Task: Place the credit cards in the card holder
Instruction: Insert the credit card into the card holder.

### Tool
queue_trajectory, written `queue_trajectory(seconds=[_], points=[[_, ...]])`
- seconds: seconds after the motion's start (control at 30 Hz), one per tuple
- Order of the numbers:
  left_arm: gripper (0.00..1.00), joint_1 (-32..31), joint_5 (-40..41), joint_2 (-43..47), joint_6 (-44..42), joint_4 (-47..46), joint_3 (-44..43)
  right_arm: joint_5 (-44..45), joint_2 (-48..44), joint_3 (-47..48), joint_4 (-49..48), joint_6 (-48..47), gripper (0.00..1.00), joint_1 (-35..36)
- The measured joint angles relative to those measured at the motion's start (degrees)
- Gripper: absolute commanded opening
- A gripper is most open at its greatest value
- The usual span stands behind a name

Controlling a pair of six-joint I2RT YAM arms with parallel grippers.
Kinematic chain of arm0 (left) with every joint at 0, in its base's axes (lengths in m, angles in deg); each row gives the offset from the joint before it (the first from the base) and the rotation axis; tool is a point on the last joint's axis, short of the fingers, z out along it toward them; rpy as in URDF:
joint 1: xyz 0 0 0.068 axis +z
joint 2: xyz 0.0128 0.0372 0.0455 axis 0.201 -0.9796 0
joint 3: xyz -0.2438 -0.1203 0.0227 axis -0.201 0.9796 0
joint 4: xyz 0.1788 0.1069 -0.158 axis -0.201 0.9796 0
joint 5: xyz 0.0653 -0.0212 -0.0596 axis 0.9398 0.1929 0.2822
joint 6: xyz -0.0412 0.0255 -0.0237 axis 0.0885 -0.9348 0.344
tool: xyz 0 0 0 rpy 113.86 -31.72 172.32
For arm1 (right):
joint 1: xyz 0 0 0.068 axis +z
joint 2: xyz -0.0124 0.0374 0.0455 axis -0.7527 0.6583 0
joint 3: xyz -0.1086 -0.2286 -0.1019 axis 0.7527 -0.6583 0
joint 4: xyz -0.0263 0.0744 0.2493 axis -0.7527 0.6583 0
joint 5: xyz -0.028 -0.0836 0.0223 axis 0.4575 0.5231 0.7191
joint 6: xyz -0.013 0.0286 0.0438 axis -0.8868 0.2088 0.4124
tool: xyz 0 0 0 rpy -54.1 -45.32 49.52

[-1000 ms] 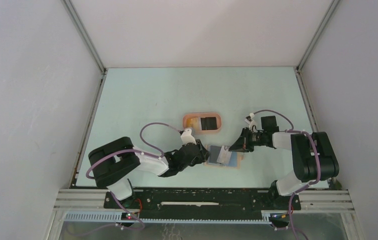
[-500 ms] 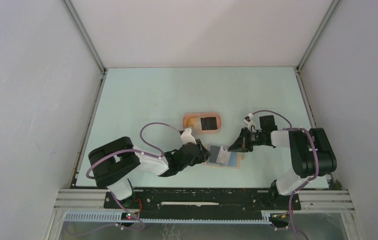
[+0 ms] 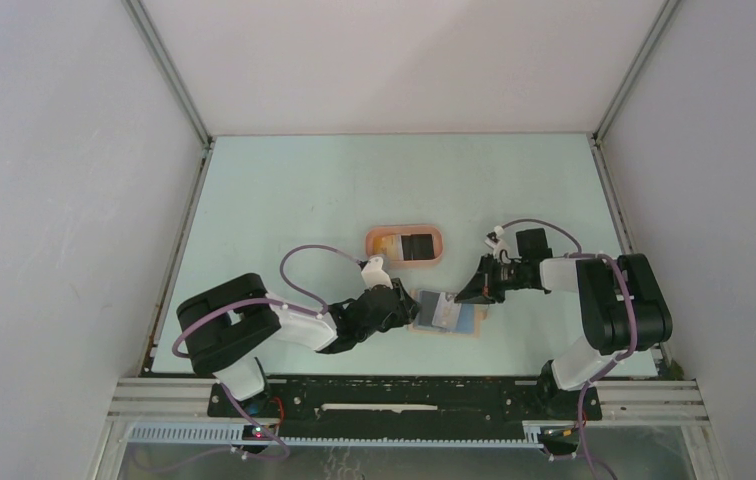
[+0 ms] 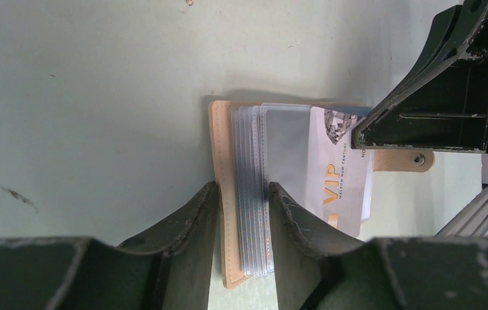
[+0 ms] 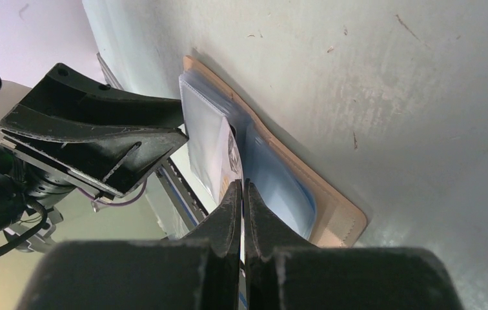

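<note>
Pale green bench [image 3: 294, 200] is carrying everything, with white walls boxing it in. At left, the left hand [image 4: 241, 187] is clamping the opened card holder [image 4: 217, 139], its fingers straddling the tan cover edge and the stack of clear sleeves [image 4: 249, 161]. Just right of those fingers, the white VIP card [image 4: 341, 184] is lying partly tucked under the top sleeve. Its long axis is running parallel to the holder's spine and crosswise to the line between the two hands, with its free edge pointing right. That edge is sitting pinched in the clenched right hand [image 5: 242, 186], the nearer one to the card. The coming push is therefore probably heading leftward, away from the spine and toward the left hand.
</note>
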Motion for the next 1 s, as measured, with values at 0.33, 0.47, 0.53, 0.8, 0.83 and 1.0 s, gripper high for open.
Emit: queue_trajectory(seconds=[0.33, 0.47, 0.53, 0.8, 0.83, 1.0], points=[[0.40, 0.0, 0.0, 0.0, 0.0, 0.0, 0.0, 0.3, 0.2, 0.4, 0.3, -0.5, 0.05, 1.0], [0.40, 0.0, -0.1, 0.0, 0.0, 0.0, 0.0, 0.3, 1.2, 1.3, 0.9, -0.8, 0.05, 1.4], [0.39, 0.0, -0.1, 0.0, 0.0, 0.0, 0.0, 0.3, 1.4, 1.5, 1.0, -0.9, 0.06, 1.5], [0.40, 0.0, -0.2, -0.1, -0.1, -0.3, 0.0, 0.4, 1.5, 2.3, 1.3, -1.0, 0.09, 2.4], [0.40, 0.0, -0.3, -0.2, -0.1, -0.3, 0.0, 0.5, 1.6, 2.5, 1.4, -1.1, 0.09, 2.6], [0.40, 0.1, -0.5, -0.4, -0.1, -0.8, 0.0, 0.6, 3.1, 4.0, 2.2, -1.4, 0.11, 4.1]])
